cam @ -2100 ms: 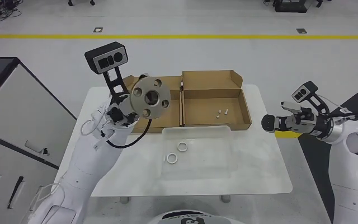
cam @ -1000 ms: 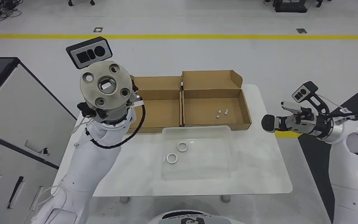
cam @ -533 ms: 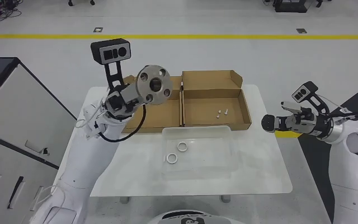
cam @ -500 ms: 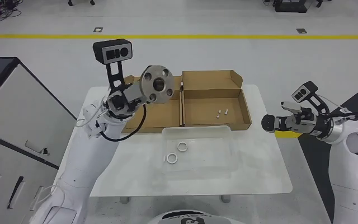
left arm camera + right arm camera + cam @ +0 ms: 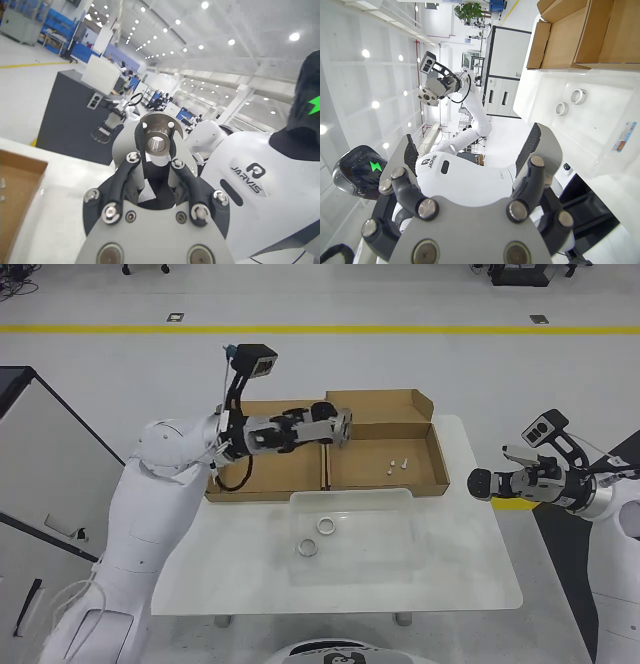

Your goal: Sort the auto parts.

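White table (image 5: pixel 460 574) from above: the left gripper (image 5: pixel 335 427) holds a metal flange (image 5: pixel 343 427) above the seam between two cardboard boxes (image 5: pixel 370 464). Left wrist: fingers (image 5: pixel 140 147) pinch the flange's hub. Right wrist: the right gripper (image 5: pixel 472 140) gapes wide, and two white rings (image 5: pixel 576 96) lie in a clear tray (image 5: pixel 595 155).

Large factory-style robotics hall. A pale polished floor (image 5: pixel 420 364) has a yellow line (image 5: pixel 400 329) painted across it. The high ceiling (image 5: pixel 250 30) carries rows of round lights (image 5: pixel 231 42) (dozens of them). Blue racks (image 5: pixel 57 27) line the far side, near a dark cabinet (image 5: pixel 70 120). A white table (image 5: pixel 460 544) holds cardboard boxes (image 5: pixel 380 459).
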You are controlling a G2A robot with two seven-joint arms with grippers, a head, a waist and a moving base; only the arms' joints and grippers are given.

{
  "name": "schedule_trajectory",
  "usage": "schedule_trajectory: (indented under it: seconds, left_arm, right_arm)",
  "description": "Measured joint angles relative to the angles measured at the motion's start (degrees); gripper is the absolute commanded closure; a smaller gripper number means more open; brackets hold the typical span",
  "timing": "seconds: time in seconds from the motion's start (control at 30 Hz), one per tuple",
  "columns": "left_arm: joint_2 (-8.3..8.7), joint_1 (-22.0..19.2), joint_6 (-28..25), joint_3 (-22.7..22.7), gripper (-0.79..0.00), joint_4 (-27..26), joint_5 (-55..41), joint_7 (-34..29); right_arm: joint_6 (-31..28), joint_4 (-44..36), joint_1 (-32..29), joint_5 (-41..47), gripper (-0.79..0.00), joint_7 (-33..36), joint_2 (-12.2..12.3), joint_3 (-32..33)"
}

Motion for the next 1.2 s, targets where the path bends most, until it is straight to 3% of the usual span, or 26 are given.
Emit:
schedule_trajectory:
  seconds: [0.4,0.7,0.97,1.2]
  left_arm:
    - [1.51,-0.36,4.51,1.54,0.000,1.33,14.04,-8.38]
    - [1.52,-5.65,2.11,5.63,0.000,8.52,21.70,-10.49]
    - [0.77,-12.58,-1.85,10.85,0.000,17.49,31.23,-7.51]
    - [0.26,-16.12,-3.91,14.28,0.000,24.19,41.96,-1.96]
  right_arm:
    - [0.00,0.00,0.00,0.00,-0.785,0.00,0.00,0.00]
    - [0.00,0.00,0.00,0.00,-0.785,0.00,0.00,0.00]
    - [0.00,0.00,0.00,0.00,-0.785,0.00,0.00,0.00]
    - [0.00,0.00,0.00,0.00,-0.785,0.00,0.00,0.00]
